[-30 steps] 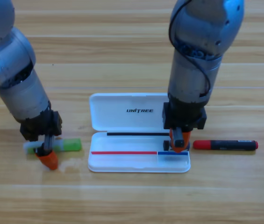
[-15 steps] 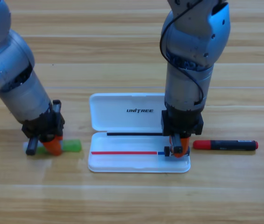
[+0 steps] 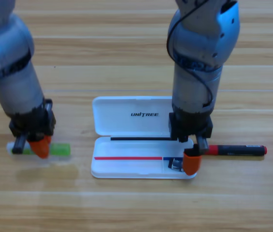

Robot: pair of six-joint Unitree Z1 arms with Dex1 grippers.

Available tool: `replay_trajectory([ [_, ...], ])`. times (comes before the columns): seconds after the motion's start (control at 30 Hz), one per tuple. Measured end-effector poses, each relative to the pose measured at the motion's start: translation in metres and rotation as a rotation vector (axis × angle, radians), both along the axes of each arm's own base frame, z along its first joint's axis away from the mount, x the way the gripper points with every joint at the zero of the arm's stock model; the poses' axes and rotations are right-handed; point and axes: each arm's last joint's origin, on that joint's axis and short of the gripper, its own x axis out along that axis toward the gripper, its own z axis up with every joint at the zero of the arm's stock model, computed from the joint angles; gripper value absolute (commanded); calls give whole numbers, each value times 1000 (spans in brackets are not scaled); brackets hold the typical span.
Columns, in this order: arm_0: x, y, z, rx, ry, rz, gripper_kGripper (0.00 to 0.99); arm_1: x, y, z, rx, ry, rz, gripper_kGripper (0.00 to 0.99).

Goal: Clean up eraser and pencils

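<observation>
A: Surface?
B: A wooden table (image 3: 136,208) of pale planks running left to right is recorded. Nothing of the room beyond it is seen.

A: Fixed items on it?
B: One white case (image 3: 126,116), hinged and laid open, is listed at the centre; "UNITREE" is printed on its upper half.

A: Task items?
B: The eraser (image 3: 177,164), a small dark block, is found inside the lower half of the case, at its right end. The green pencil (image 3: 59,149) is held just off the table, well left of the case. The black pencil (image 3: 235,150), red at its left end, is laid flat just right of the case.

A: Grippers?
B: The left gripper (image 3: 30,146) is pointed down at the green pencil, whose middle is covered by it; the pencil is grasped. The right gripper (image 3: 194,157) is set over the case's right edge, beside the eraser and apart from it. One orange jaw is seen; the eraser is released.

A: Obstructions?
B: The red end of the black pencil is partly hidden by the right gripper.
</observation>
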Motion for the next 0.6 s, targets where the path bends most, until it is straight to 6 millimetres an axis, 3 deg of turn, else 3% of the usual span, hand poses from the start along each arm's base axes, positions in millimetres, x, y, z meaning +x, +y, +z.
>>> replay_trajectory([
  [0.13, 3, -1, 39, 14, -4, 21, 0, -10, -13, 26, 10, -8, 0, 920],
  [0.3, -7, 4, 99, -29, -66, 47, 0, -39, -51, 81, 67, -57, 7, 920],
  [0.37, -11, 4, 115, -50, -93, 47, 0, -46, -64, 94, 74, -83, 20, 919],
  [0.43, -15, 2, 125, -66, -111, 53, 0, -46, -76, 97, 61, -94, 35, 919],
  [0.6, -23, -11, 127, -81, -116, 53, 0, -24, -94, 73, -9, -65, 16, 919],
])
